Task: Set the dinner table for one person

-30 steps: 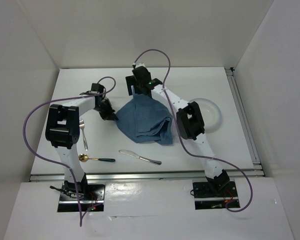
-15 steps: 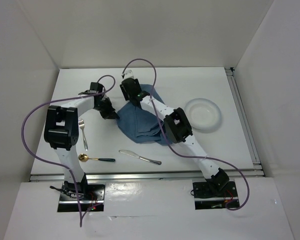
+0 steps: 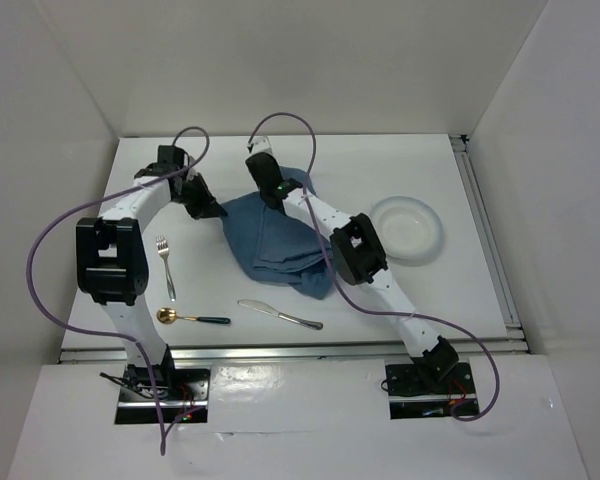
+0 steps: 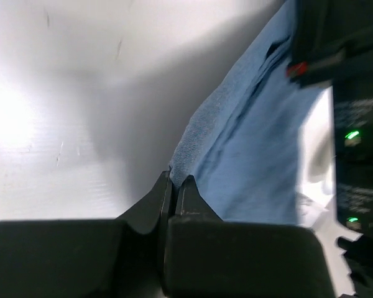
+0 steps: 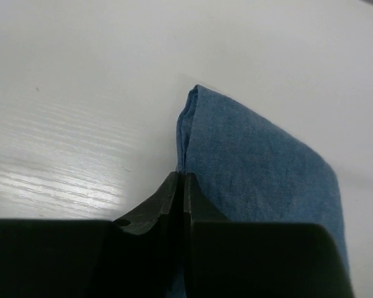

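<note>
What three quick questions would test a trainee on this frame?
1. True or false: the left claw and the right claw are each shut on the cloth.
2. In the top view, what sits right of the cloth? A cup, B plate, C bottle.
3. How many pieces of cutlery lie on the table?
Key: 1 true; 2 B; 3 three: fork, spoon, knife.

The dinner table (image 3: 400, 160) looks matte, the cloth (image 3: 275, 240) softly woven, the knife (image 3: 280, 314) shiny metal.
</note>
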Controlling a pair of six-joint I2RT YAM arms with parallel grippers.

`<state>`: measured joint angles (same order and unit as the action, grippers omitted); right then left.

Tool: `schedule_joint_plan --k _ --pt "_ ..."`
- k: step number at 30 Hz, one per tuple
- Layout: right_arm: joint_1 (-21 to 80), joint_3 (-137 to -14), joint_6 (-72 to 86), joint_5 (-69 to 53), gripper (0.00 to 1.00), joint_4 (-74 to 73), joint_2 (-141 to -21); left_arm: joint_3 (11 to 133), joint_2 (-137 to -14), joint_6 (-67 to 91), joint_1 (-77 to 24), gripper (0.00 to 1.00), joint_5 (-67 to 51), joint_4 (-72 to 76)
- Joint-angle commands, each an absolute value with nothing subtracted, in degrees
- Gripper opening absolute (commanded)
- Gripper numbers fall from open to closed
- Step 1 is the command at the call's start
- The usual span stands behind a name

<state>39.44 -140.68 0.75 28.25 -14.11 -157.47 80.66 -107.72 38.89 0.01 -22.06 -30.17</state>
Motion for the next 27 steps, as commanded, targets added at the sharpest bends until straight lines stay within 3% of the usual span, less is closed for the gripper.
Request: schedule_joint_plan --k 1,17,24,27 --pt "38.2 -140.7 0.4 29.1 0.00 -10.5 -145.2 87.9 -104.9 36.2 1.4 0.00 -23.6 -33.2" --pt "36.4 -113.5 4.3 20.8 0.00 -3.0 -103.7 112.1 -99.9 33.0 7.1 0.00 -24.6 -42.5" --pt "34.8 -109.5 10.9 9.7 0.00 -13.9 -104.7 109.3 -99.0 33.6 7.1 0.00 -28.8 -40.3" --pt "34.3 -109.9 14.8 5.0 0.14 -20.3 -107.0 108.8 -101.0 34.7 6.4 0.00 -32.1 -38.3"
